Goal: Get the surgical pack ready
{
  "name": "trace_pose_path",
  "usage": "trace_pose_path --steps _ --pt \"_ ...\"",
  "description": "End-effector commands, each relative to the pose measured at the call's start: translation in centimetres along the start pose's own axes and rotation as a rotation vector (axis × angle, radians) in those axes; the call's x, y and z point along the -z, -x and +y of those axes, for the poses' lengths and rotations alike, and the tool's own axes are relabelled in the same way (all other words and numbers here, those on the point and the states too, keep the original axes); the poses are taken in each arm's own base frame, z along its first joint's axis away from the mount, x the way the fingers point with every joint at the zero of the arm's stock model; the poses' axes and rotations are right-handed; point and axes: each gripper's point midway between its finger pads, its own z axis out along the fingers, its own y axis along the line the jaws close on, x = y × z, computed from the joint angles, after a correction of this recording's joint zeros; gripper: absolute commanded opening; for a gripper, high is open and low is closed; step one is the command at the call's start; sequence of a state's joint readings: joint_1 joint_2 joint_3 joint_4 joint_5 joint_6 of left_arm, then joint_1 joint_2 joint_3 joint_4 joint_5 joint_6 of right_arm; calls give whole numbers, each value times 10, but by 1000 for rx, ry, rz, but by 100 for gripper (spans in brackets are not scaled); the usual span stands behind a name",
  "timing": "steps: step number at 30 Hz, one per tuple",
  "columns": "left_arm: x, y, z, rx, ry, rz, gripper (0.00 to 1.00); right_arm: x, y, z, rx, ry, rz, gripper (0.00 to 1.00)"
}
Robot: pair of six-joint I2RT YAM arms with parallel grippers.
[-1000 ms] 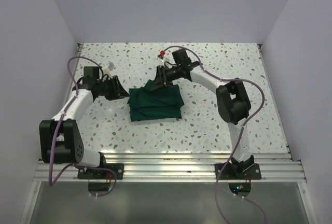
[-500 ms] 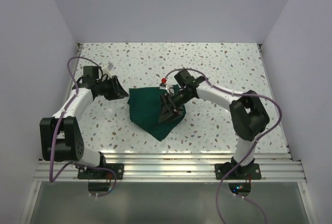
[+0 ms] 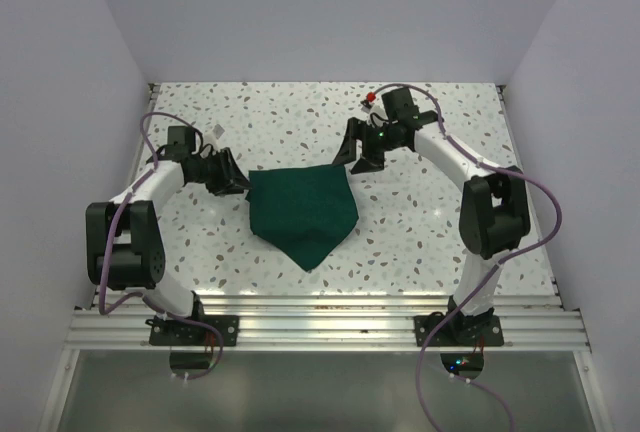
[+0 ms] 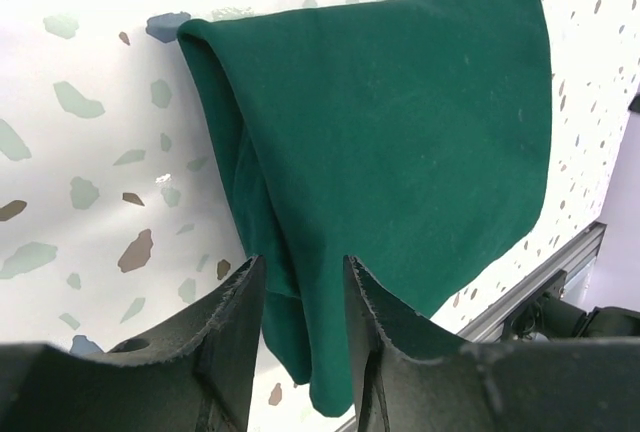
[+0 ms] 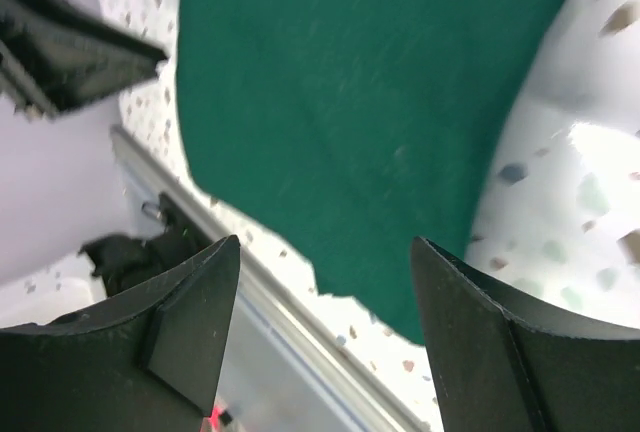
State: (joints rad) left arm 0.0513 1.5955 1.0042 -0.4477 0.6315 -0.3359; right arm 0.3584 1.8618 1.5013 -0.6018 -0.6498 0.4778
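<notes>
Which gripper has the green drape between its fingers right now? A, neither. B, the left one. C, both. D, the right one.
A: the left gripper stands open above the green drape, and the right gripper stands open with nothing between its fingers.

High rear overview, wrist views close, right one seemingly tilted, all sharing drape [image 3: 300,214]
</notes>
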Motion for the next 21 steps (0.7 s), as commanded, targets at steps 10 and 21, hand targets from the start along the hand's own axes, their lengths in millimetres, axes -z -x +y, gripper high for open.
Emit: trace_pose_path --steps 10,21 --pt "-12 10 -3 -25 -9 18 42 -15 3 -38 -33 -184 63 72" --pt "-27 6 -1 -19 -9 64 42 -24 -3 -50 -48 -193 91 70"
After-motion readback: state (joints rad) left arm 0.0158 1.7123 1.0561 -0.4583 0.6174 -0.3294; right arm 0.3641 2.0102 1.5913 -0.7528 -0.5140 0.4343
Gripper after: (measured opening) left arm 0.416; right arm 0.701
